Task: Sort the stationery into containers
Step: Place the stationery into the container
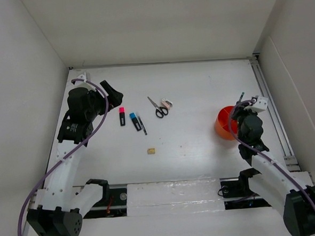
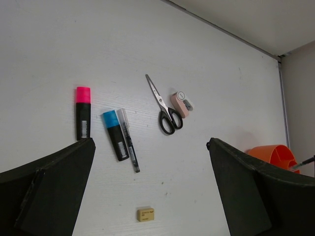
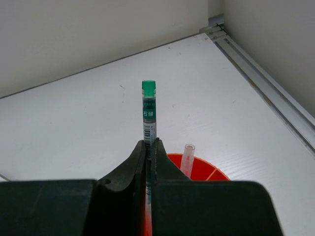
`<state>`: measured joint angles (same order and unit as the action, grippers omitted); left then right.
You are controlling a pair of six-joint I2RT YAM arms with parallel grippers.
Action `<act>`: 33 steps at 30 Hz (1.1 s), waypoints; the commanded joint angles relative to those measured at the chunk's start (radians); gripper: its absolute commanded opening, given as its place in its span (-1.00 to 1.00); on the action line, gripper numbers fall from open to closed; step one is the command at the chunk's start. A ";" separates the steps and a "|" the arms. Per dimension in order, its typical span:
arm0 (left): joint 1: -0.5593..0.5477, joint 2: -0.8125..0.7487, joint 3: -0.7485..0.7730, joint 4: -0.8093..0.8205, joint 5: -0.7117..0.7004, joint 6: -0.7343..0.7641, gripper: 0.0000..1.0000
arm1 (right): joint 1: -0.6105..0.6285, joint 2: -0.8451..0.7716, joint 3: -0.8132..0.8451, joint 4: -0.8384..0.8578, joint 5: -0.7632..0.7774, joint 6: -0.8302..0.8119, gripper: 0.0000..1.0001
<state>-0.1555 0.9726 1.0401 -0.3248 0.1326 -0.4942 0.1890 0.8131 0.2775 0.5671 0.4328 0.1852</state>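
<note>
Right wrist: clear pen [image 3: 187, 158] in cup [image 3: 216, 173]

Overhead wide — 2 wrist cams share cup [image 2: 273, 153]

Two markers are counted: a pink marker [image 2: 83, 112] and a blue marker [image 2: 115, 133]. Three pens are seen: a dark pen [image 2: 129, 142], a green-capped pen [image 3: 148, 115] and a pale pen [image 3: 186, 158]. One pair of scissors [image 2: 165, 105], one eraser [image 2: 145, 214], one pinkish piece [image 2: 180, 103] and one cup [image 1: 222, 126] are also counted.
</note>
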 commanded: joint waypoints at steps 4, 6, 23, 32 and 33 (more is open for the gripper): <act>0.001 -0.020 -0.006 0.038 0.036 0.014 0.98 | 0.021 -0.015 0.031 0.010 0.090 -0.006 -1.00; 0.001 -0.020 -0.006 0.038 0.036 0.014 0.98 | 0.021 -0.029 0.022 0.010 0.090 -0.006 -0.91; 0.001 -0.011 -0.006 0.038 0.026 0.014 0.98 | 0.058 -0.074 0.038 0.001 0.034 -0.006 0.09; 0.001 0.041 0.023 -0.040 -0.194 -0.035 0.98 | 0.332 0.010 0.277 -0.108 0.073 -0.111 0.35; 0.001 0.041 0.034 -0.065 -0.247 -0.049 0.98 | 0.352 0.033 0.314 -0.149 0.073 -0.112 0.42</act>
<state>-0.1555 0.9924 1.0409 -0.3473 0.0132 -0.5133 0.4946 0.8070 0.4789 0.4629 0.4896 0.1169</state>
